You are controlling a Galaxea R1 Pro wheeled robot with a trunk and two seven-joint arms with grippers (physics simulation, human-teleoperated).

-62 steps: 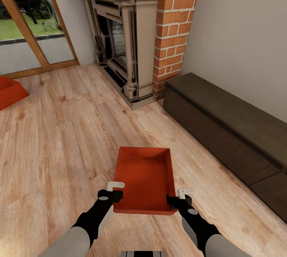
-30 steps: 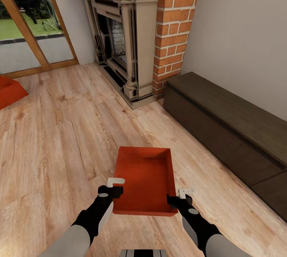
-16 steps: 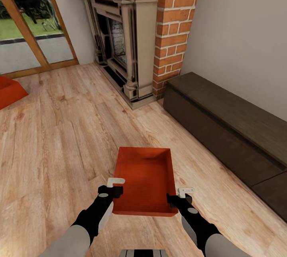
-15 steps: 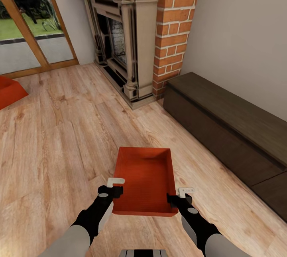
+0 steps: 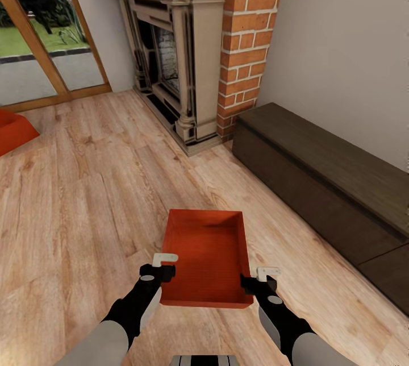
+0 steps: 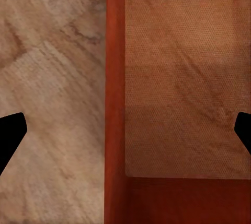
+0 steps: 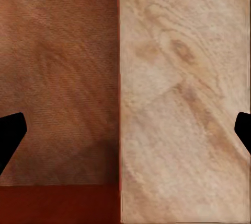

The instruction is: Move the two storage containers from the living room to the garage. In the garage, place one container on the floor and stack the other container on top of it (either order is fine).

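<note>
Lay on living-room wood planks (image 5: 85, 195): orange-red storage container (image 5: 207, 255), likely light, stiff, slick-walled. Spread astride its side walls: left gripper (image 5: 163, 266), right gripper (image 5: 255, 279). Best gripped at the rims.

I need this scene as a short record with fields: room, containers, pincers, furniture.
room: living room, wood-plank floor
near container: in front of robot, topless, empty
far container: on floor at left edge, partly cut off
left pincer: open, astride the near container's left wall
right pincer: open, astride its right wall
furniture: brick fireplace, dark low cabinet
</note>
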